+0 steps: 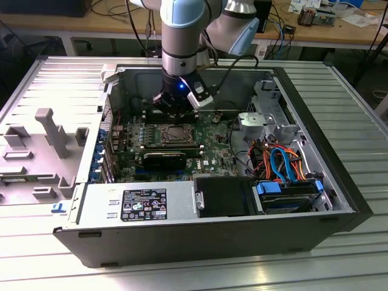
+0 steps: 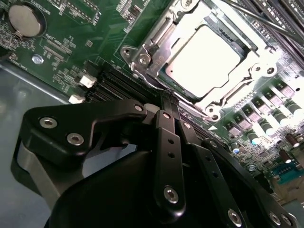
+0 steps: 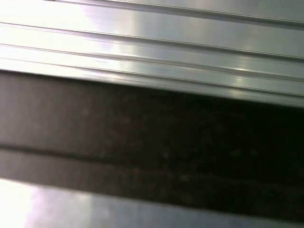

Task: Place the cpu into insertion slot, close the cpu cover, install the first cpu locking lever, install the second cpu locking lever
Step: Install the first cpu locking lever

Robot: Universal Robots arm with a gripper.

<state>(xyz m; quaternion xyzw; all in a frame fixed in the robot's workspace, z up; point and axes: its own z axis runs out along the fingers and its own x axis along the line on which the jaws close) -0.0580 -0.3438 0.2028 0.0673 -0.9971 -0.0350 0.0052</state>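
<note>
The cpu (image 2: 203, 50) sits seated in the insertion slot (image 2: 142, 59), its flat top face a dull pale silver-grey that glares almost white under the light in the second wrist view. The cpu cover (image 2: 247, 61), a thin silver metal frame with a large square cut-out, lies down over the chip so that the metal top shows through the opening, and screw heads mark the corners of the socket's rim. The socket is set into the green motherboard (image 2: 71, 28), next to long black memory slots (image 2: 111, 85) and a row of small grey components; a round coin cell (image 2: 21, 19) sits well apart from it on the same board. The gripper (image 2: 169, 97) hangs just above the socket's edge with its black fingers (image 2: 166, 128) brought together, their tips meeting at a thin point right beside the frame's rim, with nothing visibly clamped between them. In the exterior view the arm (image 1: 182, 36) reaches down into the open computer case (image 1: 315, 236), which lies on its side on a ribbed metal tabletop (image 1: 357, 109), and the gripper (image 1: 176, 108) is just behind the socket (image 1: 176, 134).
</note>
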